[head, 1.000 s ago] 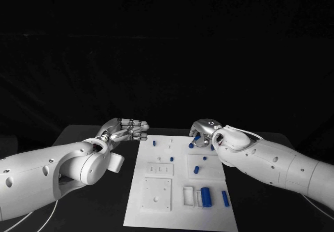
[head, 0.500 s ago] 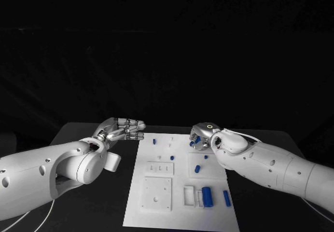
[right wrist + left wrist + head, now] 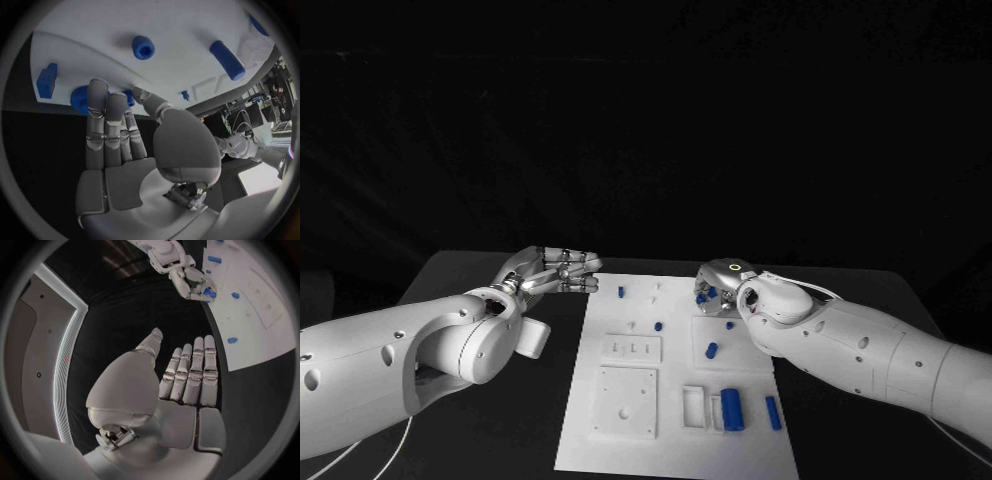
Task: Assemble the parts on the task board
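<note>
Here, right robot hand (image 3: 115,150) fingertips touching blue part (image 3: 80,98) at task board (image 3: 187,45) edge, grip unclear.

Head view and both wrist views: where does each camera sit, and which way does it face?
Head view: on the robot's head, looking down at the white plastic task board; both white arms enter.
Left wrist view: behind the silver left hand, facing across the black table; fingers straight, holding nothing.
Right wrist view: behind the silver right hand, facing the board's far edge; fingertips at small blue parts.
Shared: the left wrist view also catches the right hand and board.
</note>
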`<control>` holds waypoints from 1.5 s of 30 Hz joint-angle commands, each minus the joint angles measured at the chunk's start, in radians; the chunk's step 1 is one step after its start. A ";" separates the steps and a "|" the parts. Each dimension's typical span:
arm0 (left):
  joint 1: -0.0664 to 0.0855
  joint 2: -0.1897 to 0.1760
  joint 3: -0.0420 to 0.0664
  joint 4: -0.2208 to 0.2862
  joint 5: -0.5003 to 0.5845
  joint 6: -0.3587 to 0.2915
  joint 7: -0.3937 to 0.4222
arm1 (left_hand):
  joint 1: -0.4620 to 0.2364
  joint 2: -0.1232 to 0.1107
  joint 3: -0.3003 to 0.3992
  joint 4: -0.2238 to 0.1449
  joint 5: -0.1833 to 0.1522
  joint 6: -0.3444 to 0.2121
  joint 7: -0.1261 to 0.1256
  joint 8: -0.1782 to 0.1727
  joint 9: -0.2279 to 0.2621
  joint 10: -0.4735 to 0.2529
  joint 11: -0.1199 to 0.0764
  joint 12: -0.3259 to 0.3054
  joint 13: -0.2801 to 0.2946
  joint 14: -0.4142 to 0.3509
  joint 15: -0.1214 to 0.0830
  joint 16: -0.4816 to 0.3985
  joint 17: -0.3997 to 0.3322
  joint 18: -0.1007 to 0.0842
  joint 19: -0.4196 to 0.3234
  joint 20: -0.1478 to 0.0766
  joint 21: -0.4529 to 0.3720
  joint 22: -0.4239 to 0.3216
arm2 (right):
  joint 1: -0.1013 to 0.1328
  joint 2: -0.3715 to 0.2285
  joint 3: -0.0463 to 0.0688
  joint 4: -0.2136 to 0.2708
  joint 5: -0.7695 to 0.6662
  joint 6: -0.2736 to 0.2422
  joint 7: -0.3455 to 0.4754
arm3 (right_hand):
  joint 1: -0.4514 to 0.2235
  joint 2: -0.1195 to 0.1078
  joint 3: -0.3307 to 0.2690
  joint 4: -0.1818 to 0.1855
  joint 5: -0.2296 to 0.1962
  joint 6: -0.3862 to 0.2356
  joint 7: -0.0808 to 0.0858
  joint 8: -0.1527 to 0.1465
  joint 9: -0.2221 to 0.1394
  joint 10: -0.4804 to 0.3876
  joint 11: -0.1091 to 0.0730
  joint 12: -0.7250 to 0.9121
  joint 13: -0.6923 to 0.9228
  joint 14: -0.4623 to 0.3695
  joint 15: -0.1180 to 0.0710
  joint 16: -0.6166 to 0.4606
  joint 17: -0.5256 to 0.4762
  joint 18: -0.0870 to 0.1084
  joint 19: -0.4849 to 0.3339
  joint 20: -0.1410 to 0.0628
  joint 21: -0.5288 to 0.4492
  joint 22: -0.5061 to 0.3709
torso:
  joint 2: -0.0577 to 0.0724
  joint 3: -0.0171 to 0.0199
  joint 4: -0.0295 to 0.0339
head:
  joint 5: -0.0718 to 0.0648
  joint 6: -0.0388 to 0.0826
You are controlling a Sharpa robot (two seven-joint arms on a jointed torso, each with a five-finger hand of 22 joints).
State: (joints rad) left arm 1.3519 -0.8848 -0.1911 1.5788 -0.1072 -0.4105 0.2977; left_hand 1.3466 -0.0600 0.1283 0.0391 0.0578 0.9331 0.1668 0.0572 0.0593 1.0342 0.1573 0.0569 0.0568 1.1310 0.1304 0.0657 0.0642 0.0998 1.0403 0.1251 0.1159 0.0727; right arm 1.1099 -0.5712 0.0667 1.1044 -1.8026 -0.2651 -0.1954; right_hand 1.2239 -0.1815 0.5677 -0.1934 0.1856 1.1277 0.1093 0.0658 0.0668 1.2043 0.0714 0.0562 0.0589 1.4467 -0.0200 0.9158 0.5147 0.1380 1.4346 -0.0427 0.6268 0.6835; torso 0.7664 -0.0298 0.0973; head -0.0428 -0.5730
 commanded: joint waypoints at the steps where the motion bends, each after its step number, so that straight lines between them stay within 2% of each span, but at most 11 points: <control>1: 0.002 0.001 0.001 0.000 -0.002 0.015 0.004 | 0.001 -0.012 -0.002 0.006 -0.006 -0.007 -0.003 0.003 0.001 -0.006 -0.001 0.001 0.001 0.004 0.003 0.002 0.001 -0.008 0.007 0.000 0.004 0.000 | -0.001 -0.001 0.000 0.004 -0.026 -0.006 -0.017 | 0.002 0.002 0.008 0.002 -0.006 0.011 0.001 -0.003 0.001 0.005 -0.002 0.001 0.000 -0.009 -0.001 0.006 -0.002 0.002 0.010 -0.001 -0.007 0.009 | 0.007 -0.0018 -0.0008 | 0.001 0.004; 5: 0.002 0.002 0.001 -0.001 -0.002 0.015 0.003 | 0.002 -0.016 0.000 0.013 -0.006 -0.010 -0.003 0.003 0.001 -0.008 -0.001 0.001 0.001 0.003 0.003 0.002 0.001 -0.008 0.007 0.000 0.003 0.000 | -0.001 -0.002 0.000 0.009 -0.028 -0.006 -0.017 | 0.010 0.014 0.020 0.001 -0.024 0.025 -0.003 -0.002 0.002 0.023 -0.007 0.002 0.001 -0.009 -0.004 0.007 -0.002 0.001 0.011 -0.004 -0.008 0.017 | 0.009 -0.0033 -0.0013 | 0.001 0.007; 9: 0.002 0.002 0.001 -0.002 -0.002 0.016 0.001 | 0.002 -0.016 0.000 0.013 -0.006 -0.010 -0.003 0.003 0.001 -0.008 -0.001 0.001 0.001 0.003 0.003 0.002 0.001 -0.008 0.007 0.000 0.003 0.000 | -0.001 -0.002 0.000 0.015 -0.032 -0.017 -0.020 | 0.044 0.059 0.046 -0.013 -0.093 0.078 -0.014 0.002 0.012 0.092 -0.028 0.002 0.003 -0.008 -0.017 0.010 0.000 -0.007 0.012 -0.015 0.004 0.036 | 0.013 -0.0046 -0.0004 | 0.001 0.009; 12: 0.002 0.002 0.001 -0.002 -0.002 0.015 0.000 | 0.002 -0.018 0.001 0.017 -0.006 -0.015 -0.002 0.002 0.001 -0.010 0.000 0.001 0.001 0.003 0.004 0.002 0.001 -0.008 0.007 0.000 0.002 0.000 | -0.001 -0.002 0.000 0.018 -0.042 -0.042 -0.027 | 0.062 0.078 0.065 -0.032 -0.116 0.105 -0.021 0.002 0.019 0.126 -0.037 0.004 0.005 -0.011 -0.028 0.013 0.003 -0.010 0.006 -0.026 0.019 0.058 | 0.015 -0.0053 -0.0002 | 0.000 0.010; 16: 0.002 0.001 0.001 -0.004 -0.002 0.015 -0.001 | 0.002 -0.018 0.001 0.017 -0.006 -0.015 -0.002 0.002 0.001 -0.010 0.000 0.001 0.001 0.003 0.004 0.002 0.001 -0.008 0.007 0.000 0.002 0.000 | -0.001 -0.005 0.001 0.026 -0.056 -0.093 -0.040 | 0.052 0.073 0.086 -0.048 -0.129 0.138 -0.031 -0.001 0.035 0.170 -0.050 0.003 0.007 -0.011 -0.036 0.004 0.002 -0.021 -0.016 -0.037 0.033 0.094 | 0.017 -0.0068 -0.0008 | 0.001 0.013; 21: 0.002 0.001 0.001 -0.009 -0.001 0.015 -0.003 | 0.002 -0.018 0.001 0.017 -0.006 -0.015 -0.002 0.002 0.001 -0.010 0.000 0.001 0.001 0.003 0.004 0.002 0.001 -0.008 0.007 0.000 0.002 0.000 | -0.001 -0.008 0.007 0.048 -0.064 -0.134 -0.060 | 0.051 0.069 0.093 -0.049 -0.129 0.142 -0.033 -0.002 0.044 0.174 -0.052 0.003 0.006 -0.008 -0.038 0.000 0.004 -0.022 -0.020 -0.039 0.033 0.126 | 0.020 -0.0084 0.0003 | 0.000 0.018; 29: 0.002 0.004 0.001 -0.018 0.001 0.012 -0.006 | 0.003 -0.022 0.002 0.020 -0.006 -0.020 -0.001 0.002 0.001 -0.012 0.001 0.001 0.001 0.004 0.004 0.002 0.001 -0.008 0.007 0.000 0.002 0.000 | 0.003 0.013 0.027 0.067 -0.081 -0.156 -0.110 | 0.052 0.067 0.091 -0.047 -0.130 0.144 -0.034 -0.002 0.047 0.176 -0.052 0.003 0.006 -0.008 -0.038 -0.002 0.010 -0.023 -0.012 -0.040 0.012 0.168 | 0.024 -0.0114 0.0032 | 0.000 0.026; 34: 0.002 0.010 0.001 -0.020 0.002 0.011 -0.007 | 0.006 -0.022 0.004 0.021 -0.006 -0.025 -0.001 0.002 0.000 -0.014 0.001 0.001 0.001 0.003 0.004 0.002 0.001 -0.008 0.008 0.000 0.001 0.000 | 0.007 0.042 0.032 0.055 -0.092 -0.172 -0.131 | 0.052 0.066 0.093 -0.048 -0.128 0.146 -0.034 -0.002 0.047 0.177 -0.053 0.003 0.006 -0.007 -0.039 -0.002 0.011 -0.023 -0.007 -0.040 -0.002 0.189 | 0.027 -0.0140 0.0101 | 0.000 0.029; 35: 0.002 0.011 0.001 -0.020 0.002 0.011 -0.007 | 0.006 -0.022 0.004 0.021 -0.006 -0.025 0.000 0.002 0.000 -0.014 0.001 0.001 0.001 0.003 0.004 0.002 0.001 -0.008 0.008 0.000 0.001 0.000 | 0.009 0.048 0.033 0.052 -0.093 -0.175 -0.133 | 0.051 0.065 0.093 -0.048 -0.127 0.146 -0.034 -0.002 0.046 0.178 -0.053 0.003 0.006 -0.007 -0.039 -0.002 0.011 -0.023 -0.006 -0.040 -0.003 0.193 | 0.027 -0.0136 0.0097 | 0.000 0.029; 39: 0.002 0.015 0.001 -0.020 0.002 0.011 -0.008 | 0.006 -0.022 0.004 0.021 -0.006 -0.025 0.000 0.002 0.000 -0.014 0.001 0.001 0.001 0.003 0.004 0.002 0.001 -0.008 0.008 0.000 0.001 0.000 | 0.012 0.077 0.034 0.032 -0.096 -0.178 -0.137 | 0.050 0.065 0.093 -0.049 -0.126 0.146 -0.034 -0.002 0.045 0.177 -0.053 0.003 0.006 -0.007 -0.039 -0.002 0.011 -0.023 -0.003 -0.040 -0.018 0.208 | 0.029 -0.0187 0.0150 | -0.005 0.030; 45: 0.002 0.021 0.001 -0.018 0.002 0.012 -0.009 | 0.006 -0.022 0.004 0.021 -0.006 -0.025 0.000 0.002 0.000 -0.014 0.001 0.001 0.001 0.003 0.004 0.002 0.001 -0.008 0.008 0.000 0.001 0.000 | 0.015 0.112 0.034 0.005 -0.097 -0.181 -0.134 | 0.049 0.066 0.093 -0.050 -0.124 0.145 -0.033 -0.002 0.044 0.176 -0.052 0.003 0.006 -0.007 -0.039 -0.003 0.010 -0.023 0.002 -0.040 -0.034 0.221 | 0.036 -0.0276 0.0268 | -0.011 0.035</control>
State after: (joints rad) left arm 1.3523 -0.8665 -0.1911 1.5579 -0.1063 -0.4095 0.2849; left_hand 1.3538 -0.0749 0.1321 0.0533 0.0578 0.9145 0.1695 0.0572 0.0592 1.0270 0.1572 0.0569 0.0567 1.1310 0.1304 0.0657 0.0640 0.0996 1.0402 0.1251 0.1159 0.0727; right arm 1.1242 -0.4625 0.1004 1.1128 -1.8786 -0.4325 -0.3172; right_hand 1.2714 -0.1259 0.6557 -0.2428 0.0573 1.2666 0.0726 0.0605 0.0813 1.3356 0.0588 0.0568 0.0596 1.4384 -0.0535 0.9195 0.5249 0.0975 1.4280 -0.0825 0.5958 0.9034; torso 0.7976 -0.0522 0.1173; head -0.0523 -0.5405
